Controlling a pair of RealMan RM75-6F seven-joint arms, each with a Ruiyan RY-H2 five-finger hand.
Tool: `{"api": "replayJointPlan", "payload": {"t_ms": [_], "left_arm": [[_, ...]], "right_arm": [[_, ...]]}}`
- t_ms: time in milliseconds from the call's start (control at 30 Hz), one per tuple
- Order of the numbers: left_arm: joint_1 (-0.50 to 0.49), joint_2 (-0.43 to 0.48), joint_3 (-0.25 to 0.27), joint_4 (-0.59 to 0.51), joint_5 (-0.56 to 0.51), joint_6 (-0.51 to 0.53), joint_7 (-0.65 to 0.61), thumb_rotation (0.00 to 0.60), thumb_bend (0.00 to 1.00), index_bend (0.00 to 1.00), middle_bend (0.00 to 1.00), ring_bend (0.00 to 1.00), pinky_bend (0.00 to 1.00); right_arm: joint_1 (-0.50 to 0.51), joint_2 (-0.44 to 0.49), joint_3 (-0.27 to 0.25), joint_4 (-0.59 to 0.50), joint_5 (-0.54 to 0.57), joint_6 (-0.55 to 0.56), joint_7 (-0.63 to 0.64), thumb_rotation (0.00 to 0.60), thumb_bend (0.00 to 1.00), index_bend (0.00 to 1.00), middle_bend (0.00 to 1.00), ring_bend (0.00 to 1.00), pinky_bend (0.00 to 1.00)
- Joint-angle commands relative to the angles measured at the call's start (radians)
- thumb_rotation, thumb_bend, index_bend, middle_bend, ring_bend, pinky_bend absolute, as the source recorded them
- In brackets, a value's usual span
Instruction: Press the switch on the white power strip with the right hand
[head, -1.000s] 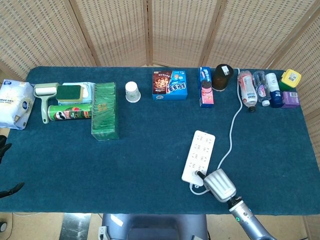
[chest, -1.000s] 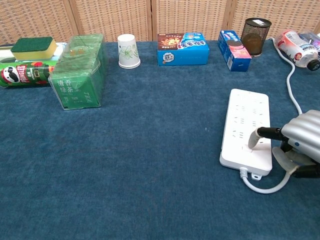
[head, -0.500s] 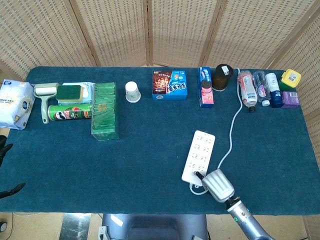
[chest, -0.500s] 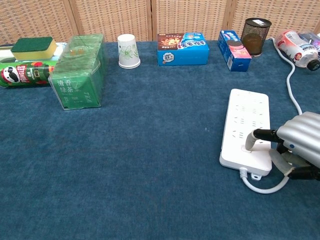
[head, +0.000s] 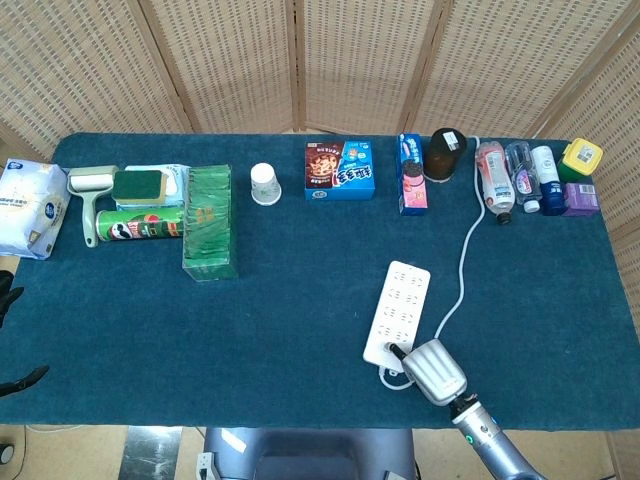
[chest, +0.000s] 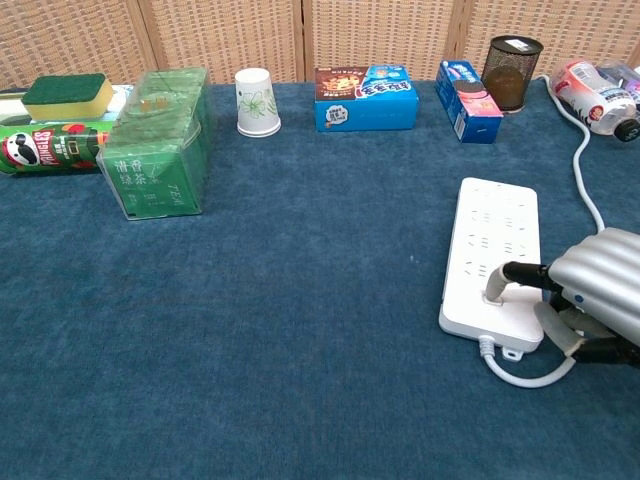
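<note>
Woven cane screens stand behind a table (head: 300, 300) covered in dark blue cloth. Near its front edge, on my right side, lies the white power strip (head: 398, 311), long axis running away from me, its white cable (head: 463, 258) curving off toward the far right corner. My right hand (chest: 598, 285) sits just beside the strip's near right corner. One finger (chest: 505, 276) is stretched out alone, its pale tip touching the top face of the strip at the near end; the rest of my fingers are curled in under the silver back of the hand, holding nothing. Whether the tip lies exactly on the switch I cannot tell. My left hand (head: 8, 300) shows only as dark fingertips at the left border of the head view, above the cloth, and they are spread wide.

Along the far edge, a dark mesh cup (chest: 512, 72) stands upside down; its contents are not visible. A white paper cup (chest: 257, 102) stands mouth down. A green box of tea (chest: 158, 140) lies beside a green crisp tube (chest: 50, 147) on its side, with a yellow-and-green sponge (chest: 67, 93) just behind it. A blue biscuit box (chest: 365, 97) and a smaller blue carton (chest: 467, 99) sit between the paper cup and the mesh cup, and plastic bottles (head: 510, 175) are laid together at the far right.
</note>
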Motion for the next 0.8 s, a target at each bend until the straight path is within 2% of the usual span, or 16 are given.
{"api": "replayJointPlan", "payload": {"t_ms": [33,267,800], "left_arm": [[0.0,0.001,0.0,0.001,0.001,0.0,-0.001,0.6,0.07,0.0,0.0,0.0,0.08],[0.001,0.0,0.001,0.002,0.003,0.002,-0.001,0.6,0.07,0.0,0.0,0.0,0.08],[0.001,-0.001,0.003,0.001,0.008,0.003,0.002,0.6,0.07,0.0,0.0,0.0,0.08]], "right_arm": [[-0.003,-0.003,-0.003,0.004,-0.001,0.002,-0.002,0.6,0.87,0.33,0.97,1.0,1.0],[-0.003,-0.008,-0.001,0.012,-0.003,0.008,0.005,0.6,0.87,0.34,0.97,1.0,1.0],[0.0,0.104,0.038,-0.133,-0.052,0.121,0.01,0.6,0.87,0.34,0.97,1.0,1.0]]}}
